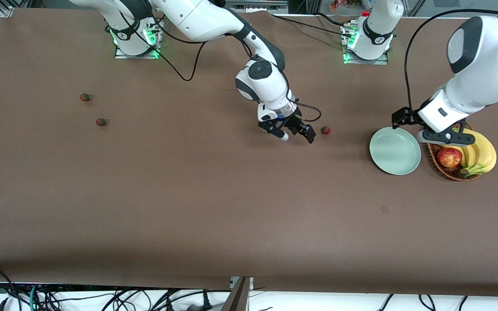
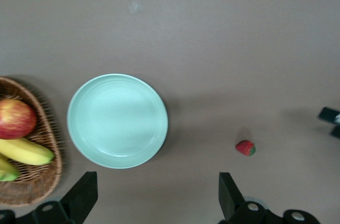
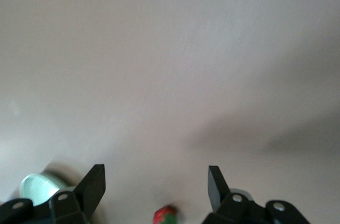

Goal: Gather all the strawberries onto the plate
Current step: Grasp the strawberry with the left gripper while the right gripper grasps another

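One strawberry (image 1: 326, 129) lies on the brown table, just beside my right gripper (image 1: 298, 137) on the side toward the plate. That gripper is open and holds nothing; in the right wrist view the strawberry (image 3: 164, 215) shows low between the spread fingers of my right gripper (image 3: 155, 184). Two more strawberries (image 1: 84, 97) (image 1: 100, 122) lie toward the right arm's end of the table. The mint-green plate (image 1: 395, 151) has nothing on it. My left gripper (image 1: 422, 129) hangs open over the plate's rim and the basket. The left wrist view shows the plate (image 2: 117, 121), the strawberry (image 2: 245, 148) and my left gripper (image 2: 158, 197).
A wicker basket (image 1: 437, 162) with an apple (image 1: 449, 157) and bananas (image 1: 480, 155) stands against the plate, toward the left arm's end of the table. Cables hang along the table edge nearest the front camera.
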Motion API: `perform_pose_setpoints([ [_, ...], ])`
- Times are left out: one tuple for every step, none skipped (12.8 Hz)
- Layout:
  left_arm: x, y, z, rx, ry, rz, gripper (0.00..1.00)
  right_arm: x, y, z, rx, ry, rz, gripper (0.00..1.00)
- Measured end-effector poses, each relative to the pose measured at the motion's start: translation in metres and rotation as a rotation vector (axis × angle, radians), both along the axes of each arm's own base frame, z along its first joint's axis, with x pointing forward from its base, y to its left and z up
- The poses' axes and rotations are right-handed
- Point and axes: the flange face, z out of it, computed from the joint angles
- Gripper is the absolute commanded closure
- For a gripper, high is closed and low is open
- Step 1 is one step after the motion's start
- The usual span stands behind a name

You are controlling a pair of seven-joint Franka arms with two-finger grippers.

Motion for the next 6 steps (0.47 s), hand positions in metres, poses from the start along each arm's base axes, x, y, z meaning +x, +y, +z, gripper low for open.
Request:
perform_pose_setpoints([
  [-0.004,-0.014,-0.011,0.002,-0.008,0.011,0.00,0.014,-0.015,0.016,-0.063,0.021,0.040,0.12],
  [-0.009,-0.028,-0.022,0.004,-0.013,0.017,0.00,0.027,-0.031,0.034,-0.122,0.042,0.091,0.12],
  [-0.014,-0.041,-0.034,0.005,-0.019,0.023,0.00,0.036,-0.048,0.049,-0.181,0.065,0.153,0.12],
  [-0.019,-0.051,-0.045,0.005,-0.027,0.031,0.00,0.045,-0.067,0.061,-0.239,0.096,0.223,0.12],
  [-0.025,-0.060,-0.055,0.005,-0.038,0.041,0.00,0.053,-0.088,0.071,-0.294,0.132,0.293,0.12],
  [-0.031,-0.070,-0.066,0.002,-0.053,0.054,0.00,0.063,-0.112,0.079,-0.339,0.164,0.361,0.11],
])
